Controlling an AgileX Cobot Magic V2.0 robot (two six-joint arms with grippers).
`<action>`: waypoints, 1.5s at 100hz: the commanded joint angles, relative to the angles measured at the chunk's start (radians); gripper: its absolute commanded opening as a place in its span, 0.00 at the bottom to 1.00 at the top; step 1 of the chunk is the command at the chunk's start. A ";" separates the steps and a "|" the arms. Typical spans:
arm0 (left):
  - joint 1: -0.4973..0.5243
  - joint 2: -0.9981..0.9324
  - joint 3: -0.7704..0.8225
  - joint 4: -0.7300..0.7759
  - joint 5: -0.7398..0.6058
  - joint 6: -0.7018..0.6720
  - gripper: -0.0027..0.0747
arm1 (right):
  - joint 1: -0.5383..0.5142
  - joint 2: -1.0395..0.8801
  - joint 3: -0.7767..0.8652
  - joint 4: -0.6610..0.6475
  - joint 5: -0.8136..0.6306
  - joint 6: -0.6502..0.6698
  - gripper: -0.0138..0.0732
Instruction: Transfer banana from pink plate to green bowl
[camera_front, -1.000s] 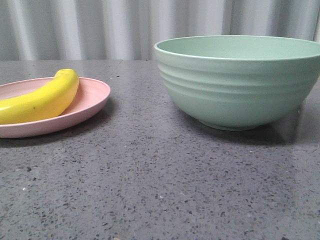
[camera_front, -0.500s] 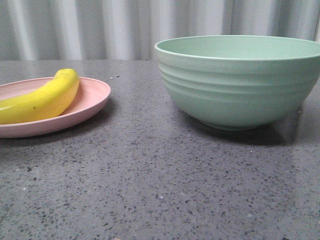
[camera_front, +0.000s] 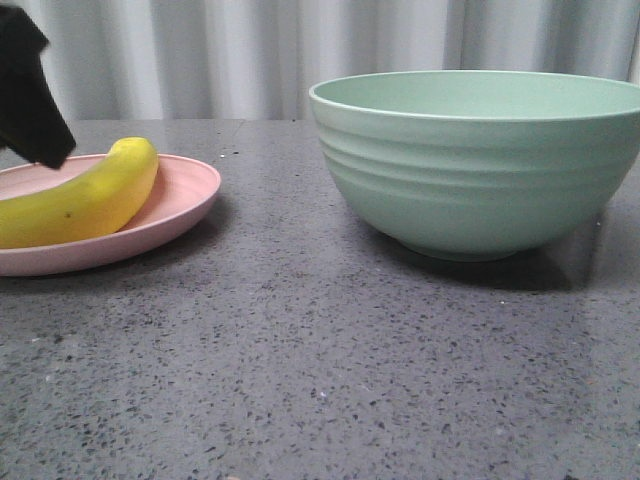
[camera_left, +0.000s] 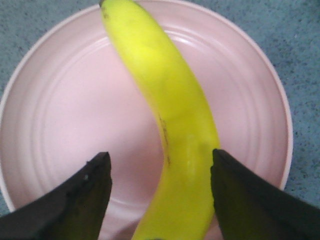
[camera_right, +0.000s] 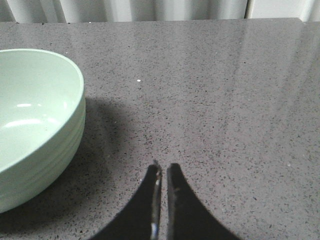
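Grey speckled stone made up the table (camera_front: 300, 360), with a pale pleated curtain (camera_front: 200, 60) behind it. On the left sat the pink plate (camera_front: 185, 195) with the banana (camera_front: 90, 200) lying across it; the green bowl (camera_front: 480, 160) stood well apart to the right, with nothing visible inside it.

The step in hand looked like the approach for the pick-up. In the left wrist view the left gripper (camera_left: 160, 180) hung over the plate with its fingers spread wide, one dark finger (camera_left: 85, 195) over bare plate and the other at the banana's edge, so the fruit (camera_left: 170, 125) sat off-centre in the gap. Whether that finger touched it could not be told. The next move probably called for coming down and closing across the banana's thick middle, then lifting clear of the rim.

The right gripper (camera_right: 163, 172) was pressed shut on nothing, above the table beside the bowl (camera_right: 35, 125).

Compared with half a second before, a dark part of the left arm (camera_front: 30, 90) had entered the front view at the upper left; plate, banana and bowl had not shifted.
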 joint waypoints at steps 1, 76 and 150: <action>-0.011 0.025 -0.055 -0.023 -0.004 -0.005 0.55 | 0.002 0.014 -0.036 0.002 -0.068 -0.008 0.09; -0.005 0.136 -0.086 -0.117 0.058 0.054 0.23 | 0.005 0.014 -0.036 0.002 -0.070 -0.008 0.09; -0.256 0.065 -0.320 -0.121 0.115 0.116 0.01 | 0.388 0.420 -0.540 0.064 0.235 -0.012 0.55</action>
